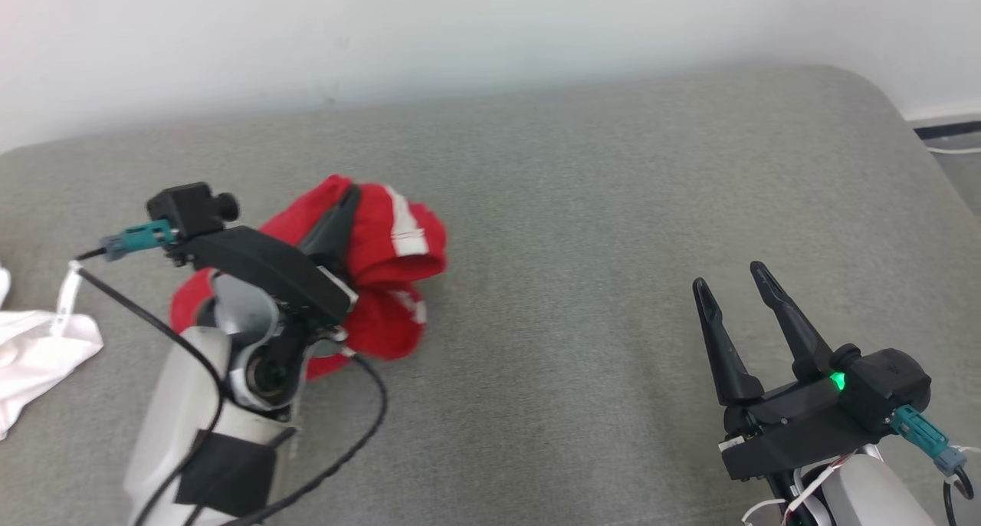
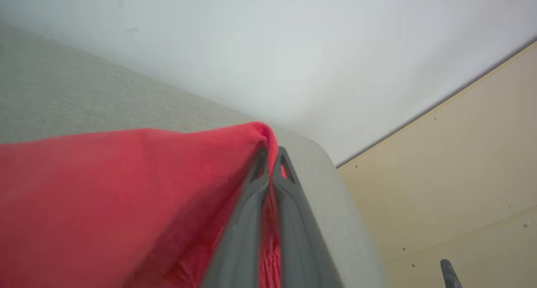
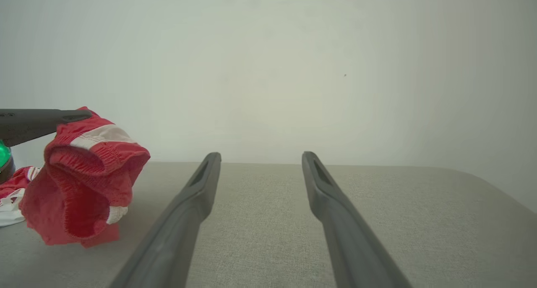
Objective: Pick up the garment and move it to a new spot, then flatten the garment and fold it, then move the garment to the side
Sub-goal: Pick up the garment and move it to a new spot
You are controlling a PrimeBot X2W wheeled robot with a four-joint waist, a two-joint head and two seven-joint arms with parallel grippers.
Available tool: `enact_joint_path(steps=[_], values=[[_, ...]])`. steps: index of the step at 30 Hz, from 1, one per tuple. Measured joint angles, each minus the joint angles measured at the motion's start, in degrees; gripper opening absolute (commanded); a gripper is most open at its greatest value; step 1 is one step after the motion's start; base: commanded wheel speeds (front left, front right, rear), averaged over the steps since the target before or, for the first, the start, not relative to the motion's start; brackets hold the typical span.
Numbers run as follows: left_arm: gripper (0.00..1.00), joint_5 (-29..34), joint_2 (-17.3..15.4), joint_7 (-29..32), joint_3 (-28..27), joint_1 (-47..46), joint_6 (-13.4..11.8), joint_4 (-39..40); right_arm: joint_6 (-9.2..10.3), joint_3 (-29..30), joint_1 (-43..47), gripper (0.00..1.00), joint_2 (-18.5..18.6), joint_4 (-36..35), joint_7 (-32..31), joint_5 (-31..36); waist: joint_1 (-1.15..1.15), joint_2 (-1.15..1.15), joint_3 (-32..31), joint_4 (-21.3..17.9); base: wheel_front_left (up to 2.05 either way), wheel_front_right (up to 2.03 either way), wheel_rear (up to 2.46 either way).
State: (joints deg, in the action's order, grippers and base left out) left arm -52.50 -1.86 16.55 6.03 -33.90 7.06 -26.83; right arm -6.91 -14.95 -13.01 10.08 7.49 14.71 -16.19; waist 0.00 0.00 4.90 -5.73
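Broad grey fabric-covered surface [image 1: 582, 204] with a rounded far corner at 1 o'clock in the head view, backed along 12 o'clock by a plain white wall [image 1: 460, 27]. Bunched red shorts [image 1: 391, 258] with white stripes and a gathered waistband at about 9 o'clock from the centre of the head view, well apart from the right arm. Pinched at their upper fold by the left gripper [image 1: 351, 196], reaching in from 7 o'clock on its pale forearm. Fingers pressed narrow together in the left wrist view, left gripper [image 2: 272, 153] with red cloth [image 2: 126, 195] squeezed between them and draped off toward 9 o'clock. Seen from the right wrist view, the shorts [image 3: 84, 174] hanging in a clump at 9 o'clock from the tip of a dark finger; cannot tell whether the lowest hem touches the surface or hangs just above it. Right gripper [image 1: 728, 276] at 4 o'clock in the head view, fingers spread wide with nothing between them, pointing toward 12 o'clock above bare grey fabric; the same wide gap in its own view [image 3: 261, 155]. Crumpled white cloth [image 1: 38, 357] at 8 o'clock, at the picture's edge, lying on the surface. Small green light [image 1: 838, 381] glowing on the right gripper's body.
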Motion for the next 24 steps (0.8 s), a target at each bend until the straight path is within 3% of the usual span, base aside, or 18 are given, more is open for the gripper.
enact_joint_path(steps=[3,13,19,24], values=[[0.0,-0.2,1.5,-2.0,1.0,0.0,-0.2,1.4,-0.01,0.0,0.0,1.0,-0.1,-0.1,0.0,0.0,0.0,0.0,0.3,-1.6,0.0,0.0,0.0],[0.0,1.2,0.2,-6.7,7.5,-1.0,-2.6,-0.1,-0.15,-0.7,-0.8,1.0,-0.5,-1.0,0.0,0.0,0.0,0.0,2.3,-7.6,0.0,0.0,0.0],[0.0,-1.1,-0.2,-10.4,16.9,-2.7,-4.0,-0.5,-0.16,-1.5,-2.4,1.0,-1.1,-0.9,0.0,0.0,0.0,0.0,3.9,-11.6,0.0,0.0,0.0],[0.0,-1.3,-0.3,-12.7,19.4,-5.2,-4.6,-3.3,-0.16,-1.8,-2.9,1.0,-1.5,-0.8,0.0,0.0,0.01,0.0,5.3,-14.7,0.0,0.0,0.0]])
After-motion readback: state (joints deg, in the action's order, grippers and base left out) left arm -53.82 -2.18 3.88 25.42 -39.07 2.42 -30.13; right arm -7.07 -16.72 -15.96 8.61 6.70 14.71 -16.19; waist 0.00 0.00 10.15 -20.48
